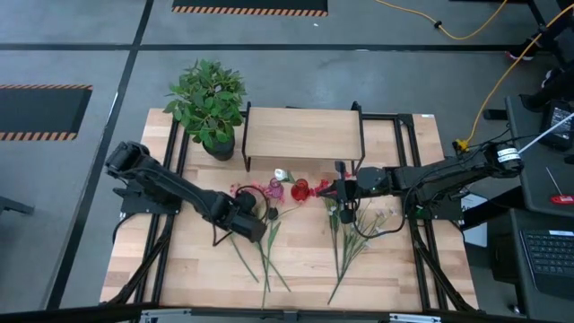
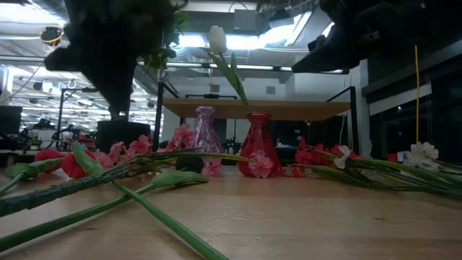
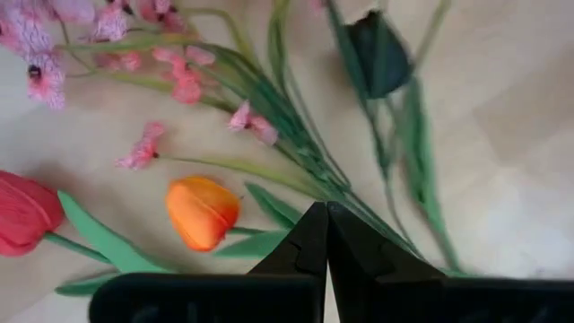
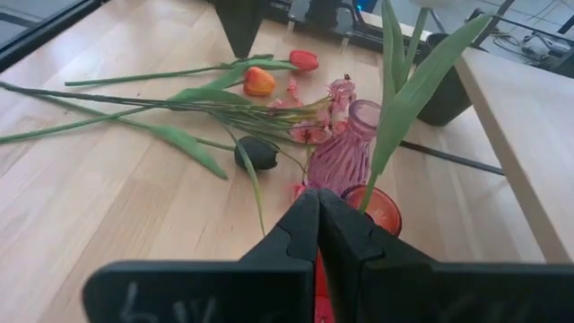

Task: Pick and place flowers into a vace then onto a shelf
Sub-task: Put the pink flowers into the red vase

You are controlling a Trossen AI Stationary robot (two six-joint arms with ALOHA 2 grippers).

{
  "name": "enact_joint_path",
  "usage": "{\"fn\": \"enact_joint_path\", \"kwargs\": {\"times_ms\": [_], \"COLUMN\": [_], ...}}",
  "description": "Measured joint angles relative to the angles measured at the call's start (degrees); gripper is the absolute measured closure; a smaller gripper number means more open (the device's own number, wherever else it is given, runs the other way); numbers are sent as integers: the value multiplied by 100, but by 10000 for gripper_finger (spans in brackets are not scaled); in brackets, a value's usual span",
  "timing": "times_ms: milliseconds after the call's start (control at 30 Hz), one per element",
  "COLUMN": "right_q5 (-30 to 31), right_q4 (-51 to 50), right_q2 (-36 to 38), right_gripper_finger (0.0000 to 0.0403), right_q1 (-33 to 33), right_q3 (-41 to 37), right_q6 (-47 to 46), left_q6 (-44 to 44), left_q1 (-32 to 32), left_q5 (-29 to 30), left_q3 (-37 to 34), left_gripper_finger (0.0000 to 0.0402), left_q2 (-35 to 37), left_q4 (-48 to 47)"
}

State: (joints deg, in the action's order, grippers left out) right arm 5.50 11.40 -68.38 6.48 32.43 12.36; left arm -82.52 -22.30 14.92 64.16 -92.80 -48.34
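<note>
Loose flowers lie in two heaps on the tabletop, a left heap (image 1: 265,247) and a right heap (image 1: 354,238). A white tulip (image 2: 218,37) stands with its stem in the red vase (image 2: 258,144), next to a pink glass vase (image 2: 206,130); both vases stand in front of the shelf (image 1: 303,135). My left gripper (image 3: 325,215) is shut above the left heap, near an orange tulip (image 3: 202,211). My right gripper (image 4: 318,199) is shut just beside the red vase (image 4: 381,208), and the tulip's stem (image 4: 395,99) rises next to it.
A bushy green plant in a black pot (image 1: 208,103) stands at the shelf's left end. A dark bloom (image 4: 258,152) lies near the pink vase (image 4: 345,148). Black frame rails run along the table's left and right sides. Bare wood shows near the front edge (image 1: 305,292).
</note>
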Motion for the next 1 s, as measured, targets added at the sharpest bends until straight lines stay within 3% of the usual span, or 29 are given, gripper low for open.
{"fn": "enact_joint_path", "kwargs": {"times_ms": [433, 800, 1000], "right_q5": [0, 0, -2], "right_q4": [122, 108, 99], "right_q2": [0, 0, 0], "right_gripper_finger": [389, 389, 389], "right_q1": [0, 0, 2], "right_q3": [-191, -191, -191], "right_q6": [4, 11, -2], "left_q6": [-85, -63, 446], "left_q1": [258, 258, 253], "left_q5": [-90, -2, 39], "left_q3": [-2, -2, -2], "left_gripper_finger": [400, 400, 399], "left_q2": [-325, -325, -325], "left_q4": [627, 629, 619]}}
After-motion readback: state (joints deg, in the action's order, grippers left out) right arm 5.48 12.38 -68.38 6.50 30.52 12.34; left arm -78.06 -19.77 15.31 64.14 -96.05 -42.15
